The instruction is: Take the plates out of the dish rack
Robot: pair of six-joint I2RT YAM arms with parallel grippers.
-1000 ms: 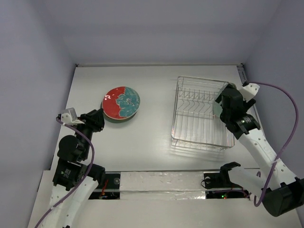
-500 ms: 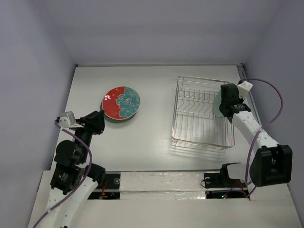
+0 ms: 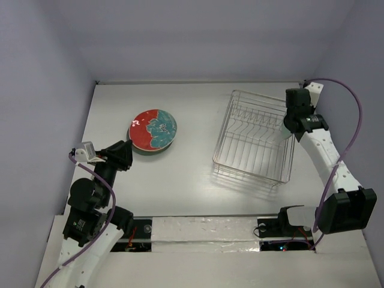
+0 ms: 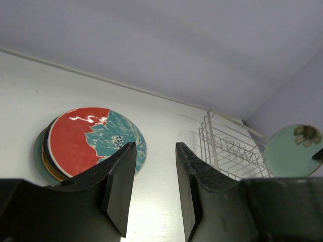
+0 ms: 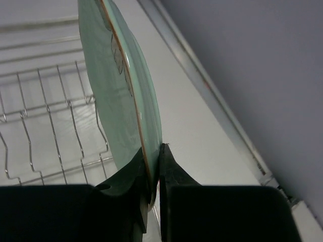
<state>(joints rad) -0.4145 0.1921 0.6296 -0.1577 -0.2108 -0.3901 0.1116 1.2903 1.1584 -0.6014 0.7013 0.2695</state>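
Right end effector (image 5: pixel 153 151) clamps pale green plate (image 5: pixel 116 75) — upright beside rack (image 3: pixel 248 172)

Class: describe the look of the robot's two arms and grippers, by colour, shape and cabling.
Both arms, left arm and right arm, have white shells, black joints and a looping purple cable. The left gripper and right gripper have matte black, wedge-shaped fingers.

I see a pale green round plate with a flower motif (image 5: pixel 118 101) held on edge at the right side of the silver wire dish rack (image 3: pixel 252 144), its rim pinched in the right gripper (image 5: pixel 151 151). A stack of round plates (image 3: pixel 153 132), a red-and-teal flowered one on top, lies flat well left of the rack.
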